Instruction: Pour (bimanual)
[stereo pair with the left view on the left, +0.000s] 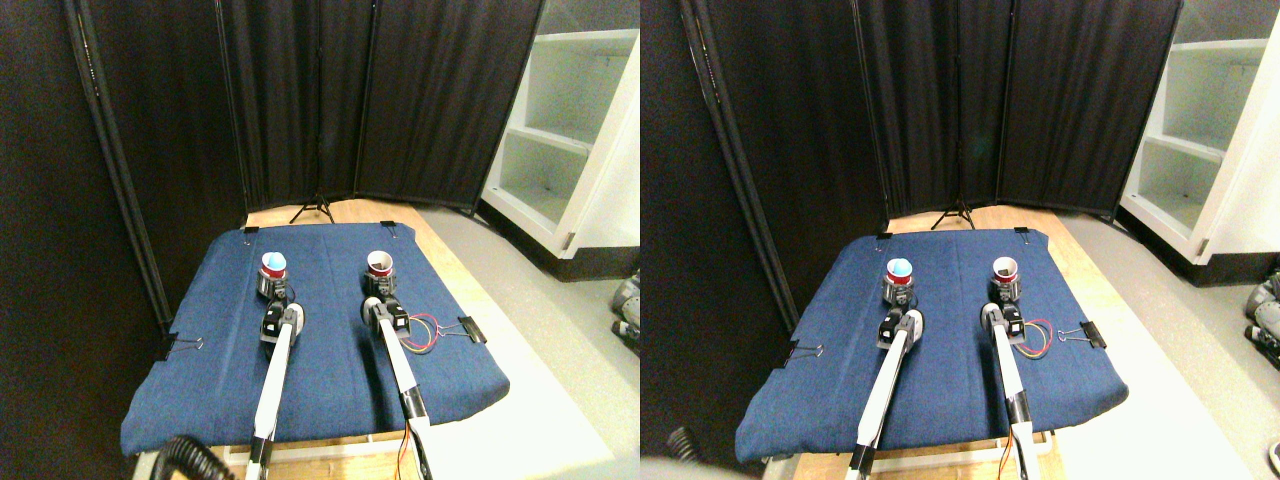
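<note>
Each hand, left (272, 291) and right (381, 288), reaches toward a round cup on blue cloth (330, 380).

Two red cups stand apart on the blue cloth (330, 380), left cup (273, 265) and right cup (379, 264), a tool at each.

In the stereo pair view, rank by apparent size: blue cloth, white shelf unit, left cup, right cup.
1. Blue cloth
2. White shelf unit, partly cut off by the edge
3. Left cup and right cup: look alike, no ranking.
</note>
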